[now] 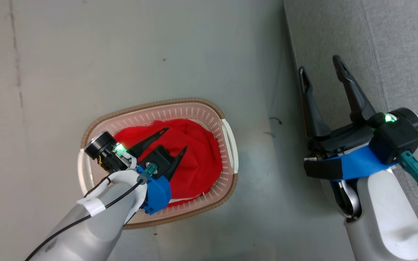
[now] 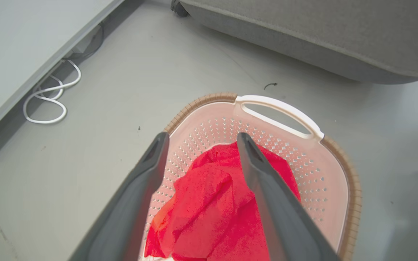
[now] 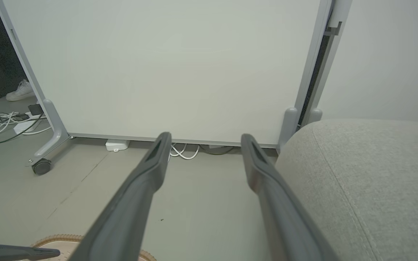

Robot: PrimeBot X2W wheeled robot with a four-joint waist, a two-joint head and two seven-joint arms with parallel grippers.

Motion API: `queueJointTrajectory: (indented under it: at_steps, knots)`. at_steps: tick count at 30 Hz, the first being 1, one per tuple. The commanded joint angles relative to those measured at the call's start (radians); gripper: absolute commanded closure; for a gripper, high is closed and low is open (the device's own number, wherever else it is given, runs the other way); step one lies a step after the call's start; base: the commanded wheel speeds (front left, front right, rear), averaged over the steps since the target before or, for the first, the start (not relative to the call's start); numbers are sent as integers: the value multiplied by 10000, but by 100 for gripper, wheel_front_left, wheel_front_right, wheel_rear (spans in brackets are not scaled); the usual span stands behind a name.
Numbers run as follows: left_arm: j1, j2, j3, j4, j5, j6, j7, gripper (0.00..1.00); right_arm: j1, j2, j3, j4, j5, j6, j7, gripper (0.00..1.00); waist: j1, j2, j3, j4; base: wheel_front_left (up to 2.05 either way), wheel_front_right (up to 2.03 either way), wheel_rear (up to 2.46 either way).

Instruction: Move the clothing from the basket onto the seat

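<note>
the soft bright red clothing (image 1: 194,156) looks like thin matt cloth, all crumpled. the oval cream-white perforated basket (image 1: 214,121) is smooth, slightly shiny plastic with a brown woven-look rim. the big grey seat (image 1: 394,47) on the right is coarse matt fabric. the grey floor (image 1: 122,54) is smooth with a dull sheen. the right gripper (image 1: 319,64) has fingers (image 1: 354,92) that look like matt dark plastic.

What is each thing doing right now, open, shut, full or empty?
left end effector, open, above the clothing.
right end effector, open, holding nothing, by the seat.
clothing, crumpled inside the basket.
basket, upright on the floor, holding the clothing.
seat, bare where it shows.
</note>
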Motion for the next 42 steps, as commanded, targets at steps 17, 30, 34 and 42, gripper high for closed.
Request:
queueJointTrajectory:
  at_steps: [17, 30, 34, 42]
  knots:
    - [-2334, 114, -4089, 3083, -1749, -9, 137, 0, -870, -30, 204, -1258, -132, 5, -31, 0, -2, 0, 2604, -905, 0, 0, 0]
    - [-3061, 380, -4348, 3614, -1617, -10, 433, 0, -644, -30, 135, -2287, -171, 5, -33, 0, -2, 0, 3737, -1208, 0, 0, 0]
    - [-3239, 306, -4351, 3797, -1479, -10, 546, 53, -568, -30, 159, -2458, -217, 5, -33, 0, -2, 0, 3843, -1187, 0, 0, 0]
    - [-3510, 0, -4350, 3976, -2016, -10, 477, 100, -531, -30, 88, -2655, -336, 5, -33, 0, -2, 0, 3869, -1003, 0, 0, 0]
